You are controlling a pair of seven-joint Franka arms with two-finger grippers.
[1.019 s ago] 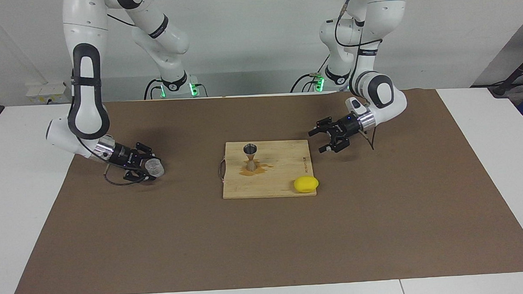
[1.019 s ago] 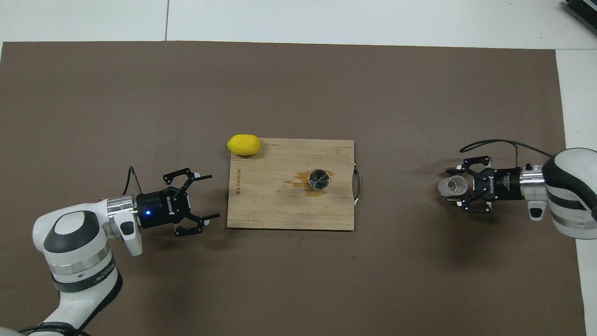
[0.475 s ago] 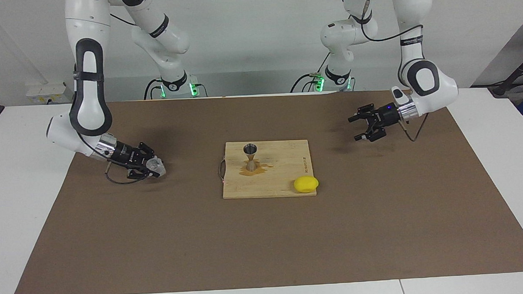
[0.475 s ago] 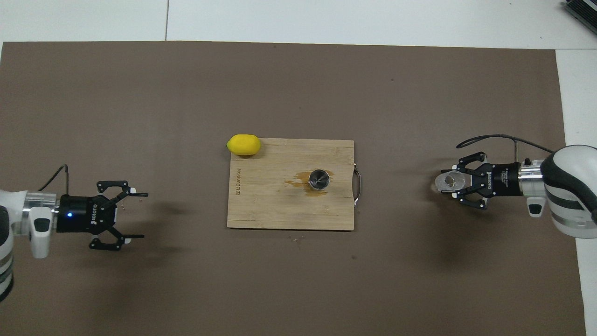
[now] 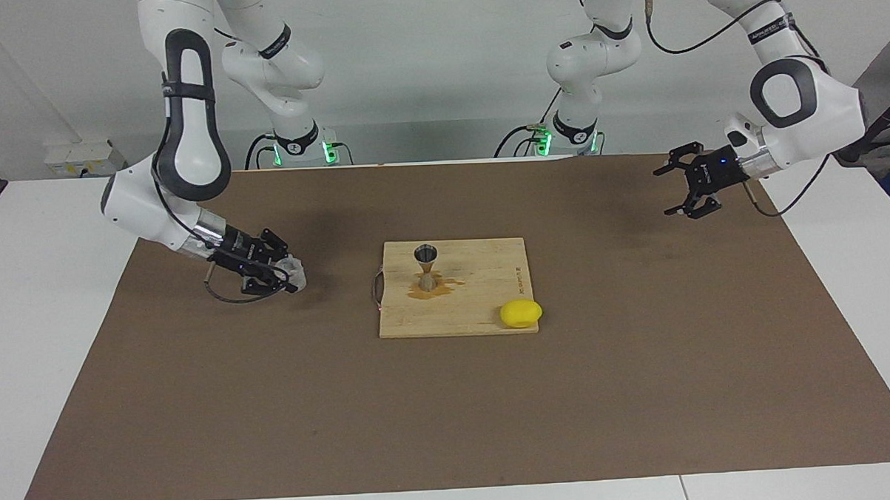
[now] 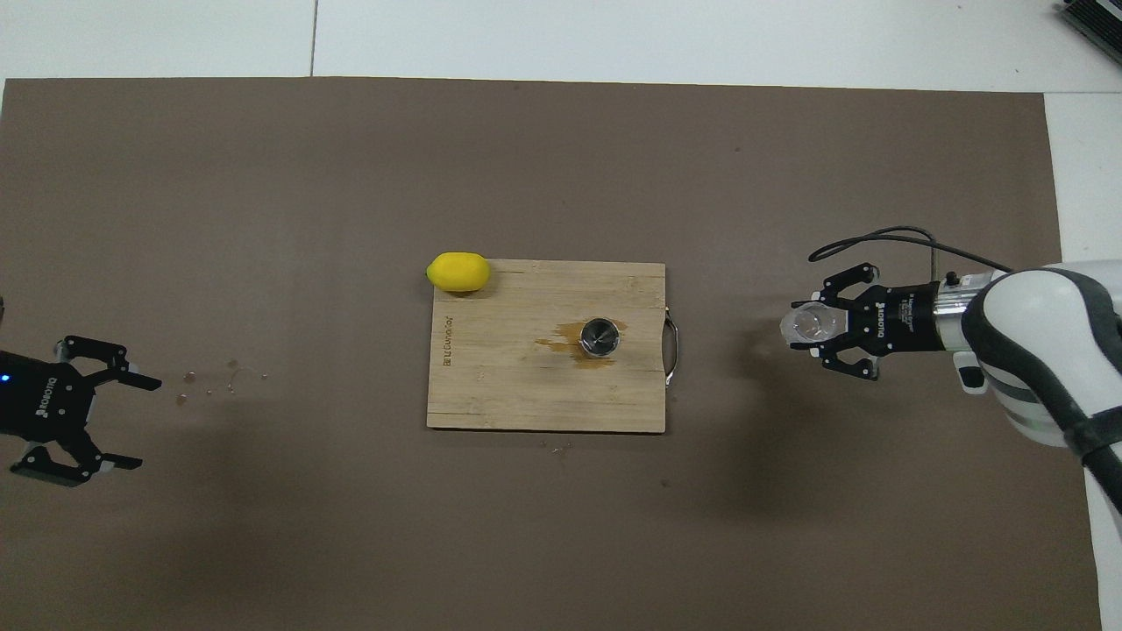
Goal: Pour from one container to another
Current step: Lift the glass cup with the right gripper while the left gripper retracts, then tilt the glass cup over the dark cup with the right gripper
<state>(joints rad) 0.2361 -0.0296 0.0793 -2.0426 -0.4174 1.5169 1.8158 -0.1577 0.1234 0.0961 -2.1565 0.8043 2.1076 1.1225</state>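
A small clear ribbed cup (image 5: pixel 295 271) (image 6: pixel 808 322) sits between the fingers of my right gripper (image 5: pixel 289 279) (image 6: pixel 799 333), which is shut on it. The cup is low over the brown mat toward the right arm's end of the table; it is held clear of the mat. The silver hourglass jigger (image 5: pixel 425 266) (image 6: pixel 601 337) stands upright on the wooden board (image 5: pixel 484 304) (image 6: pixel 508 394), in a small brown spill (image 5: pixel 448 285). My left gripper (image 5: pixel 663 193) (image 6: pixel 145 423) hangs open and empty over the mat at the left arm's end.
A yellow lemon (image 5: pixel 521 313) (image 6: pixel 458 272) lies at the board's corner farther from the robots, toward the left arm's end. A few clear drops (image 6: pixel 210 386) dot the mat beside the left gripper. The board has a metal handle (image 6: pixel 673 350) facing the right arm's end.
The right gripper closed on the cup and carried it a little toward the board. The left arm drew back from the board to its own end of the table and rose, still open.
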